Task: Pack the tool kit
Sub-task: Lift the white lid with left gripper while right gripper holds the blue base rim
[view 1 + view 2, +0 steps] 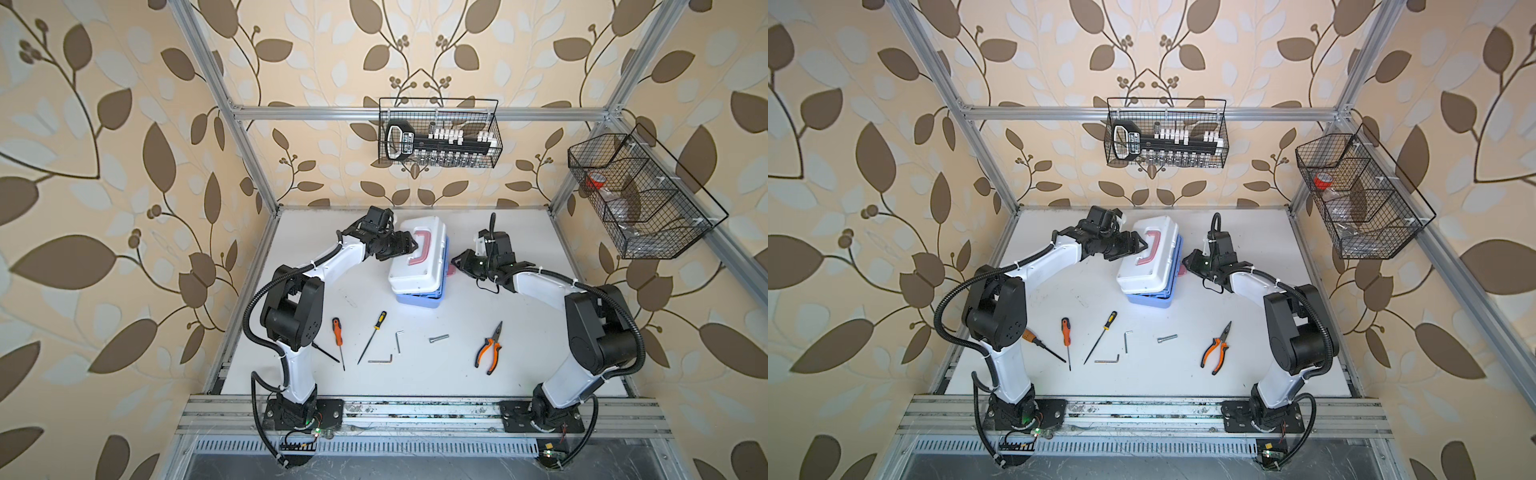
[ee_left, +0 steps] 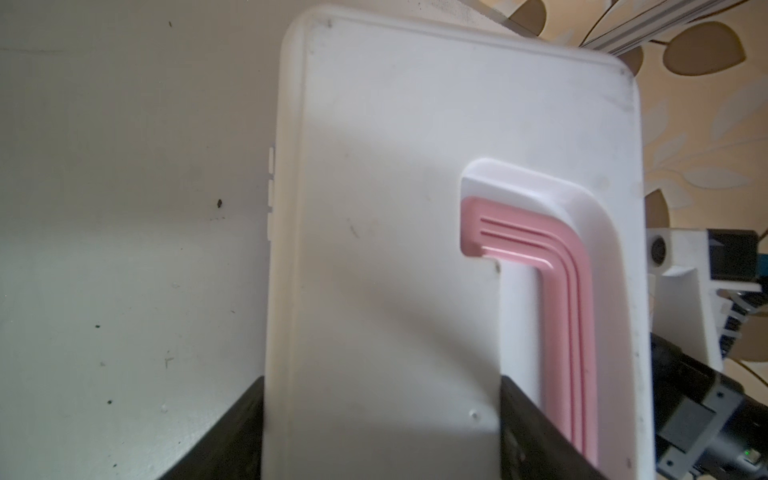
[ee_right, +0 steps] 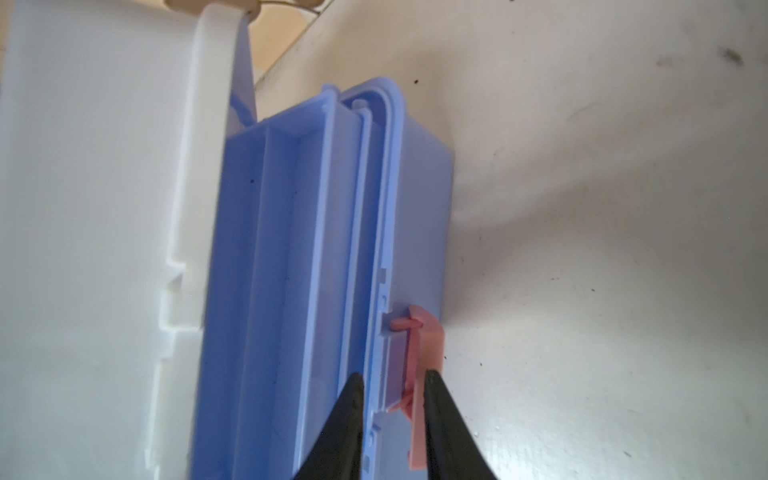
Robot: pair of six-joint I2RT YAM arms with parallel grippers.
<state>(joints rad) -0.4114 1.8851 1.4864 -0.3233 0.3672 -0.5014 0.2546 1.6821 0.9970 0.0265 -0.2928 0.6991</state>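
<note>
Left gripper: my jaws stand wide, clamping the white lid beside its pink handle.
Tool kit: between my grippers, lid tilted up.
Right gripper: narrow, straddling the pink latch on the blue base; grip unclear.

The white lid is smooth, faintly scuffed plastic; the pink handle ribbed, with soft sheen. The blue base and pink latch look semi-glossy plastic. The white surface is matt, dirt-speckled. The wall basket is black wire mesh.
</note>
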